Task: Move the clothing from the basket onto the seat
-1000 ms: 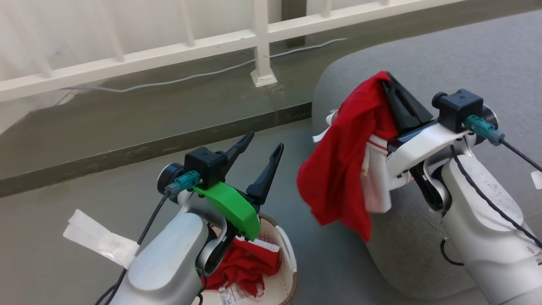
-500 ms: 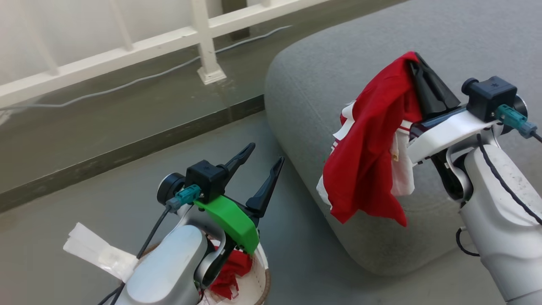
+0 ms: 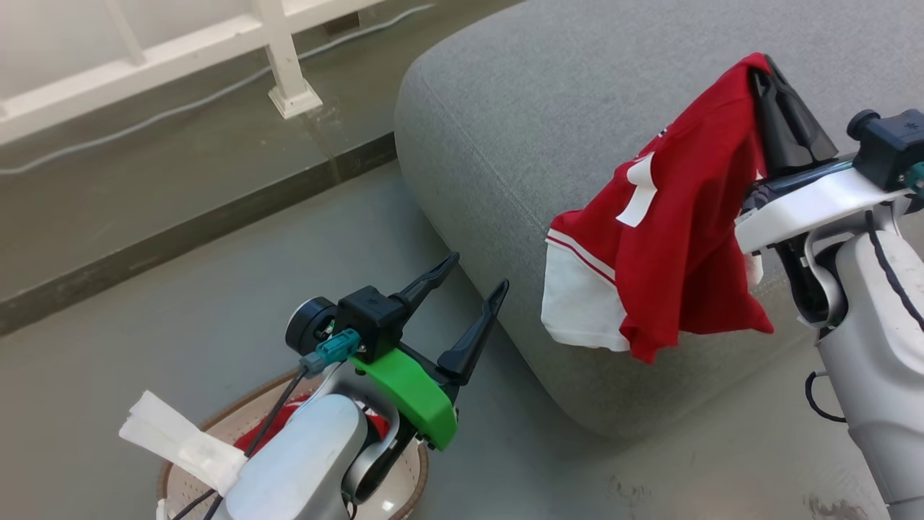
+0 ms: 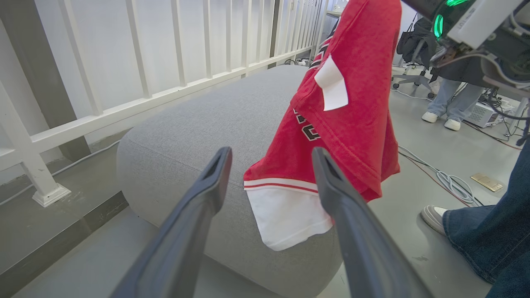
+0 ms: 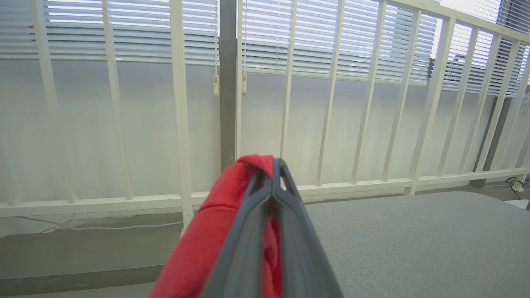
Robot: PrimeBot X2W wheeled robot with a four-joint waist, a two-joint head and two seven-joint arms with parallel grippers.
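nearest the robot, the basket (image 3: 209, 426) stands on the floor (image 3: 180, 274) with some red clothing (image 3: 268, 433) in it; the left tool (image 3: 476, 273) hangs just above it, fingers wide apart and empty, pointing toward the seat (image 3: 548, 108); further out, the right tool (image 3: 766, 68) is pressed together on a fold of a red jersey (image 3: 671, 231), which drapes from the fingertips down toward the robot's left; its long axis runs from the pinch down to a white hem over the seat's near rounded edge, and i cannot tell whether the hem touches the cushion; the coming move, as i judge it, turns on this: the seat's flat top lies beyond and below the pinch, so the right arm, the nearer one to the seat, needs to carry the cloth further in and down before letting go, else the hanging end may slide off the near edge; the left wrist view gives the jersey's hanging length, with a white patch, dark lettering and a striped hem, plus a person's shoe (image 4: 434, 217) on the floor beside the seat; the right wrist view gives the shut fingertips with red cloth caught at them, the seat's flat top ahead, and the white railing (image 5: 178, 124) beyond.
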